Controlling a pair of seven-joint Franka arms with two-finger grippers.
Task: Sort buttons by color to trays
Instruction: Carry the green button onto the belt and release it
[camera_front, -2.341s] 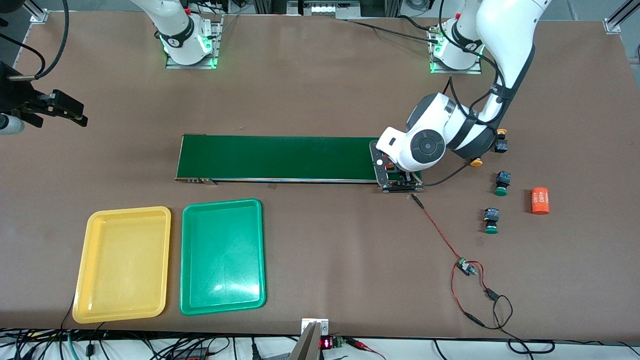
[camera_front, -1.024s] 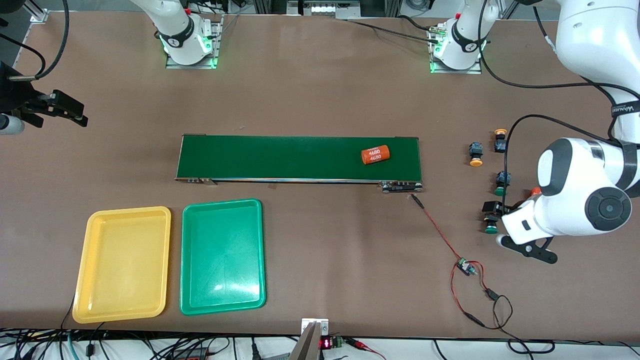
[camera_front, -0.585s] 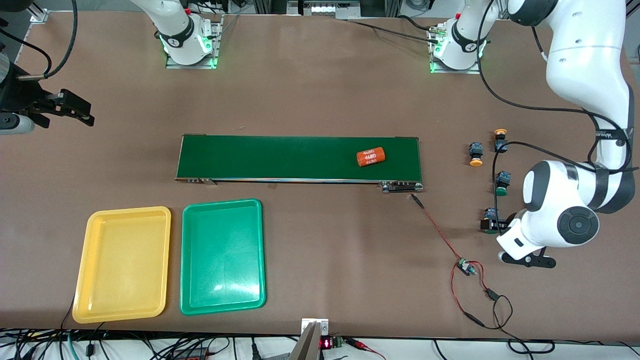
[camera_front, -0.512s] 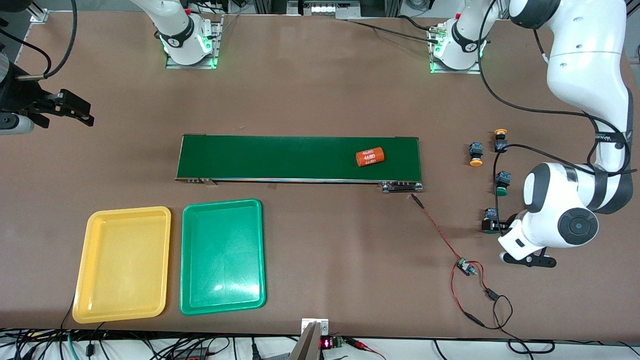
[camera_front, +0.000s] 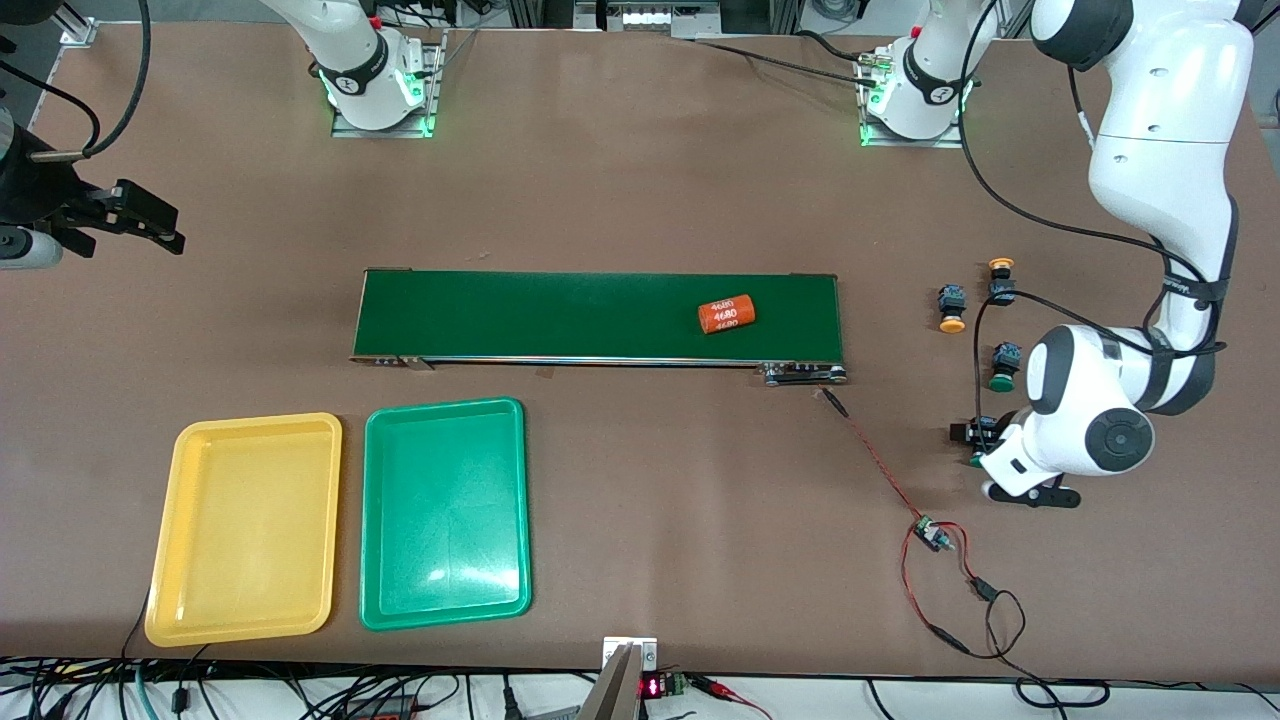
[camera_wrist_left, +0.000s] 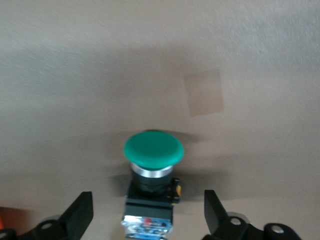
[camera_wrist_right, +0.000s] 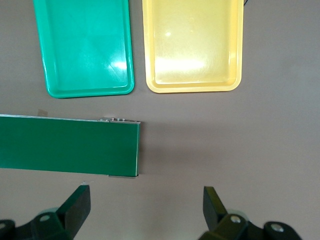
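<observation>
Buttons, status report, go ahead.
Left gripper open, straddling a green button, not gripped. Right gripper open, waiting over table. Both trays bare. Orange cylinder on belt, nothing blocking.

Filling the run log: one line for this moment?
left gripper: open, straddling green button | right gripper: open, waiting | trays: empty

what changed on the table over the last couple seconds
The left gripper left the conveyor belt and came down around the nearest green button, jaws open. An orange cylinder now rides the belt toward the trays. Right gripper waits, open.
</observation>
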